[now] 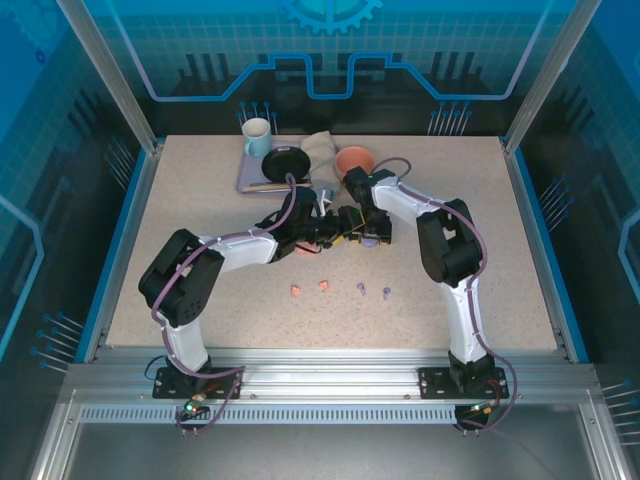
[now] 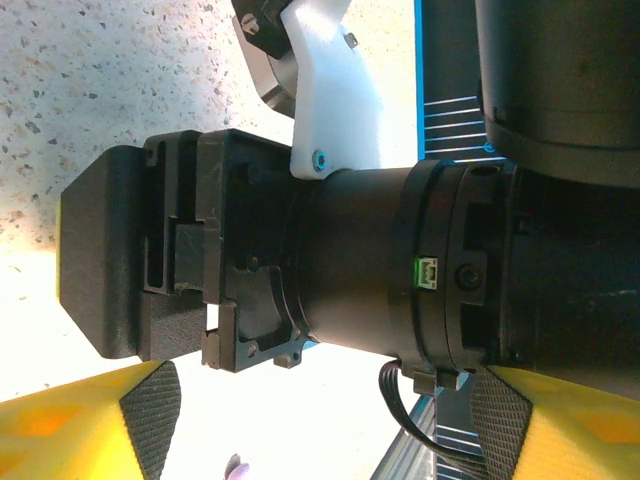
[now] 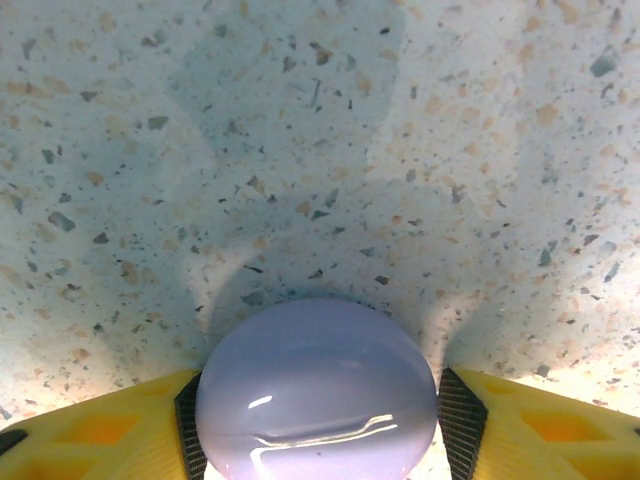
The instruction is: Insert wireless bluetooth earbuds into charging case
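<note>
A lilac charging case (image 3: 316,395), smooth and rounded, lies on the speckled table with my right gripper (image 3: 318,425) part open around it, its black pads (image 3: 456,415) on either side. From above, the right gripper (image 1: 364,234) and the left gripper (image 1: 326,230) meet at the table's middle, with the lilac case (image 1: 370,241) under the right one and a coral case (image 1: 303,250) beside the left one. Two coral earbuds (image 1: 296,291) and two lilac earbuds (image 1: 386,291) lie in a row nearer the front. My left gripper (image 2: 325,425) is open, its fingers (image 2: 150,415) wide apart in front of the right arm's black wrist (image 2: 380,270).
At the back stand a white mug (image 1: 257,137), a black round lid (image 1: 285,163), a crumpled cloth (image 1: 322,152) and a coral bowl (image 1: 354,160). Blue rails (image 1: 125,230) edge the table on both sides. The two arms crowd the centre.
</note>
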Tool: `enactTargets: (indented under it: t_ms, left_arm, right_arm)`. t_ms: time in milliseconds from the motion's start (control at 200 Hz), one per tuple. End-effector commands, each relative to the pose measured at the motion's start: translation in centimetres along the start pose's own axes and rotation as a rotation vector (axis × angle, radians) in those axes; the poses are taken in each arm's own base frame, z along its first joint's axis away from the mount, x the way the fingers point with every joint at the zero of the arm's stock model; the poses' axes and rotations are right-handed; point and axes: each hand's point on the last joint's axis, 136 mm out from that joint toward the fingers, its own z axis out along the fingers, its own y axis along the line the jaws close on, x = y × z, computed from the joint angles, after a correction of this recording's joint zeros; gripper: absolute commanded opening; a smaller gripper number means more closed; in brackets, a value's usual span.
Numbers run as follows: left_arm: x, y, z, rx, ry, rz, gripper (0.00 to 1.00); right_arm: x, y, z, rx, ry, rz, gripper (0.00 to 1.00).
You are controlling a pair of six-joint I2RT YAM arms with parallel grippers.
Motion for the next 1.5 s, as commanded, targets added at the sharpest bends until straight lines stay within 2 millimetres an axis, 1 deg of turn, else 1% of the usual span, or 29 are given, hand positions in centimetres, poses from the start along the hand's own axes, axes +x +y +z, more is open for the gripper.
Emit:
enactTargets:
  t_ms: [0,300,470,750,850,1025,1136,1231,1406,1496]
  left_arm:
    - [-0.7,-0.6,-0.5,0.014,-0.031,0.020,0.79]
    - [-0.6,-0.4,-0.4,0.015,-0.031,0.020,0.80]
    - [-0.6,-0.6,-0.5,0.017,-0.026,0.022,0.79]
    - [-0.8,-1.0,-0.4,0.015,-0.025,0.029,0.80]
    - [-0.9,-1.0,-0.3,0.013,-0.025,0.030,0.80]
    - [-0.9,-0.8,-0.3,0.005,-0.024,0.031,0.80]
    - [-0.6,0.0,-0.1,-0.007,-0.018,0.027,0.80]
    - [-0.1,0.9,0.0,-0.021,-0.012,0.019,0.80]
    - [0.8,2.6,0.1,-0.038,-0.005,-0.008,0.80]
    - [1.1,3.1,0.2,-0.042,-0.002,-0.013,0.80]
  right_arm:
    - [2.7,-0.9,1.3,0.108,0.077,0.002,0.64]
    - [2.0,-0.7,2.2,0.101,0.095,-0.034,0.63]
    - [1.7,-0.6,2.7,0.052,0.113,-0.077,0.62]
    - [1.3,-1.7,2.9,0.056,0.119,-0.108,0.59]
    - [1.5,-1.7,2.9,0.054,0.124,-0.101,0.56]
    - [1.8,-2.2,2.2,0.064,0.110,-0.018,0.51]
    - [2.1,-2.5,1.5,0.055,0.083,0.093,0.49]
    - [2.3,-2.2,1.0,0.031,0.068,0.180,0.49]
    - [1.5,-2.1,-0.3,0.000,0.032,0.278,0.49]
    - [0.9,-2.3,-0.9,-0.016,0.019,0.306,0.49]
